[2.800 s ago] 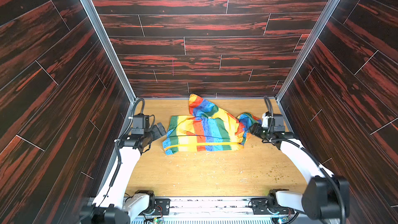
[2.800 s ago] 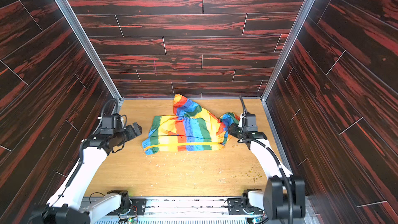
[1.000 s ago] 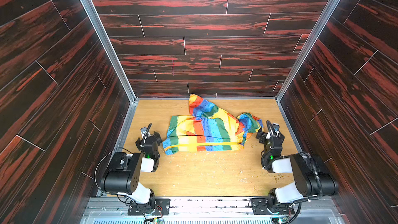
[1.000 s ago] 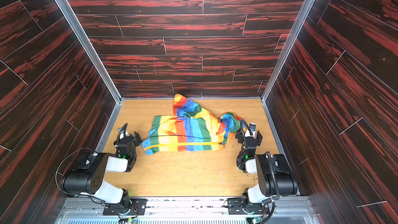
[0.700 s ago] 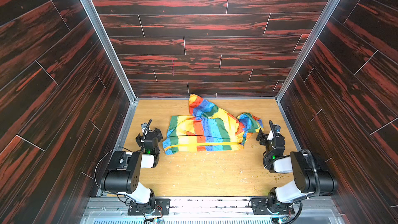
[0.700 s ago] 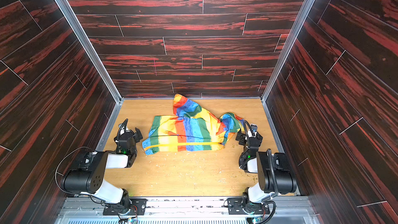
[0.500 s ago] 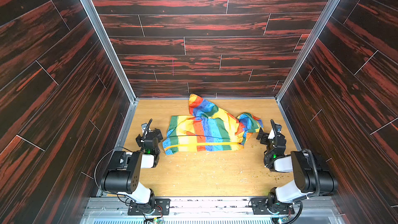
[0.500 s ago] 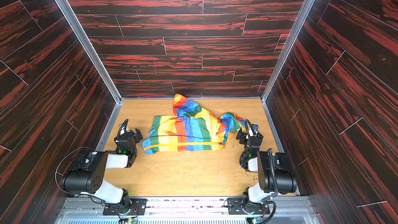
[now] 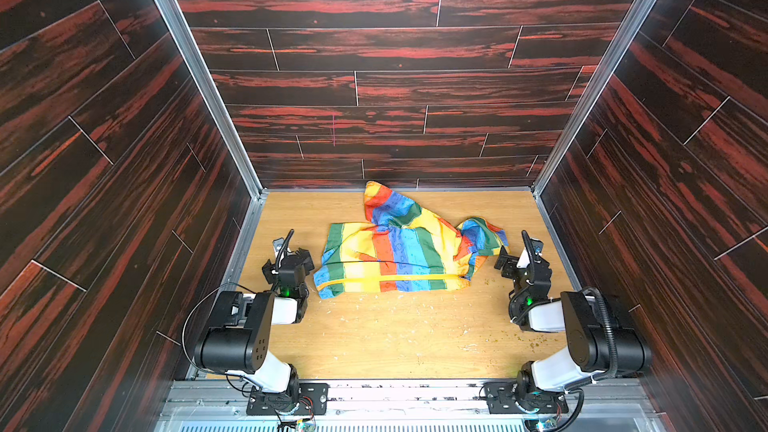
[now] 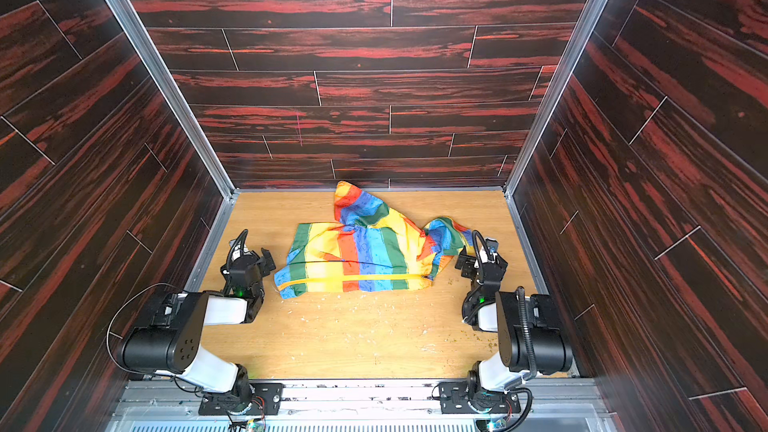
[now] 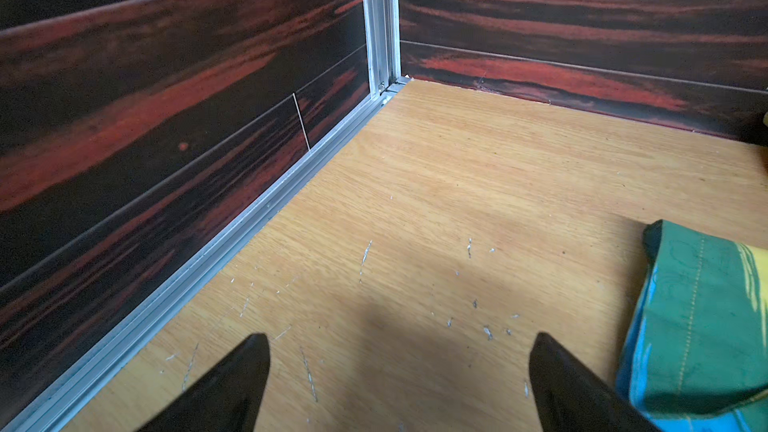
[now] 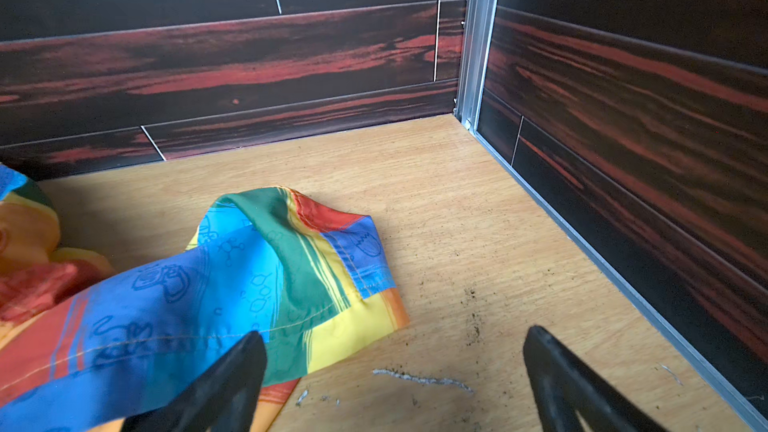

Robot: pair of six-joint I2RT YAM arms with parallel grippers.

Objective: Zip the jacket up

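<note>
Lying on the table (image 9: 395, 338), flanked by two pairs of jaws standing wide apart and empty, the jacket (image 9: 399, 251) shows its yellow zipper (image 9: 390, 279) apparently closed end to end, so only checking the slider seems left.

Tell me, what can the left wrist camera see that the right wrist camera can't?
Only the left wrist view: the left gripper, open over bare tabletop, with just a green-and-blue edge of the jacket beside it. Only the right wrist view: the right gripper, open, a crumpled jacket end with blue doodles, and dark crumbs. Both: wooden tabletop, dark red walls, a metal corner post.
</note>
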